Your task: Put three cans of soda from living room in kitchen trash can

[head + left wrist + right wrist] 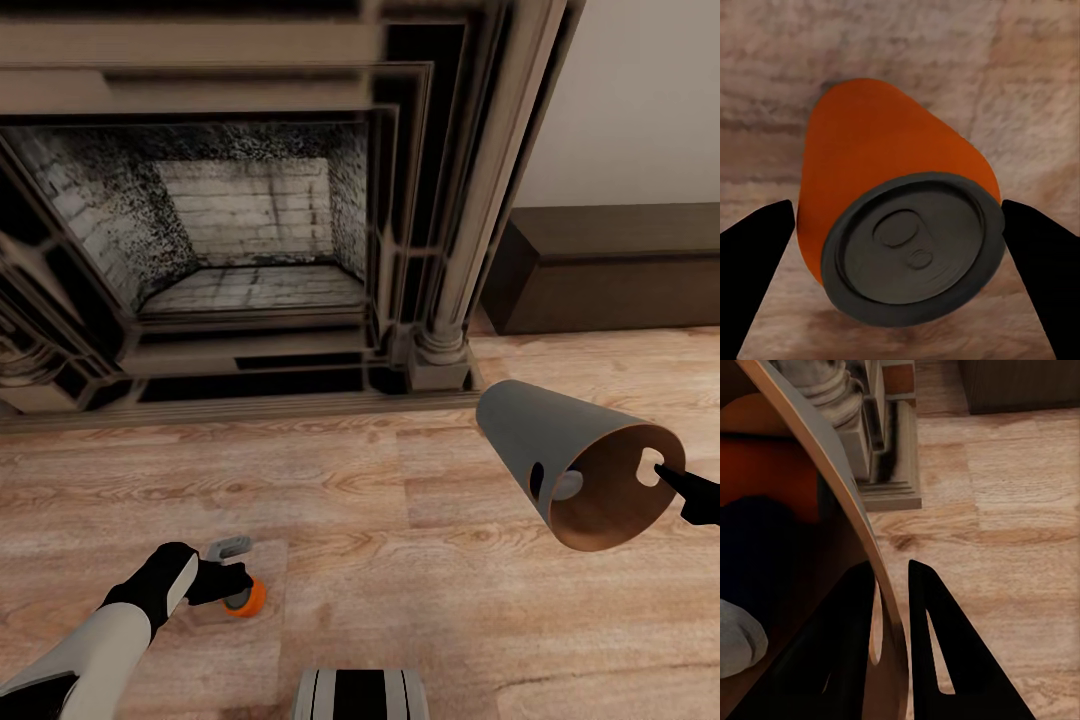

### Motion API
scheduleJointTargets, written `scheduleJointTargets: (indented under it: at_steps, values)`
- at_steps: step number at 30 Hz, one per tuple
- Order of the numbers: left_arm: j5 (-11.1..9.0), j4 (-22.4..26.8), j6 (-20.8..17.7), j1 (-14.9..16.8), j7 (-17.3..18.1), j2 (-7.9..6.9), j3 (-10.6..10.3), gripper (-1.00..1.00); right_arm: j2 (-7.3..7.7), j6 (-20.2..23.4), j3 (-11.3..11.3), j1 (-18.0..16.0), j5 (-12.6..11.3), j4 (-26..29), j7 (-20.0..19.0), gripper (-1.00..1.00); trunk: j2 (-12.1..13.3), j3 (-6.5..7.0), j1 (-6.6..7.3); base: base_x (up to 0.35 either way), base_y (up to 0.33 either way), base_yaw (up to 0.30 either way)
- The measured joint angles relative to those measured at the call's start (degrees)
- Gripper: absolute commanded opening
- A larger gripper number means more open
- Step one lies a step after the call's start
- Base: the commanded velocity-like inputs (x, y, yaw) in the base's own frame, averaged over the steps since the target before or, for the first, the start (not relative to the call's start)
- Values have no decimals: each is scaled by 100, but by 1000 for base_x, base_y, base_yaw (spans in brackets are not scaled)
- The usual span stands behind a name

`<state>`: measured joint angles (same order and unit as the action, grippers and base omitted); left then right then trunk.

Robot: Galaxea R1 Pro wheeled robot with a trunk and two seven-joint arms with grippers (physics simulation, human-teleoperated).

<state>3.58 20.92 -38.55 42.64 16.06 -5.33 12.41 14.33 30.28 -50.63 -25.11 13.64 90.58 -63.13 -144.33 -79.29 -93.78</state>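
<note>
An orange can of soda (247, 598) is held above the wood floor of the living room, at the lower left of the head view. My left gripper (226, 582) is closed on it. In the left wrist view the can (892, 165) sits between the two black fingers (757, 277), its dark top toward the camera and each finger close to a side. My right gripper (672, 480) is shut on the rim of the tash can (560, 440), held tilted above the floor with its mouth toward me. A silver can top (567, 486) shows inside; orange and dark shapes (772, 480) lie inside the bin wall (832, 457).
A large fireplace (240, 230) with a stone column (445, 340) fills the wall ahead. A low dark wood bench (610, 270) stands to its right against the white wall. Light plank floor (400, 520) spreads between the two arms.
</note>
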Motion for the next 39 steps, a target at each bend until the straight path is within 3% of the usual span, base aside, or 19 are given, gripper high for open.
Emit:
scheduleJointTargets:
  at_steps: [26, 33, 39]
  values:
    - [23, -8, 2, -1, -3, 50, -2, -100, -2, 0, 9, 0, -8, 0, -9, -100, 35, 575, 67, 0, 0, 0]
    - [21, 53, -54, 1, 42, 50, -5, -100, 0, 131, 363, 9, 66, 8, 14, -100, 44, 730, 85, 0, 0, 0]
    - [16, 77, -206, 34, 70, 50, -2, -100, 38, 484, 454, 55, 64, 7, 26, -100, 52, 863, 101, 0, 0, 0]
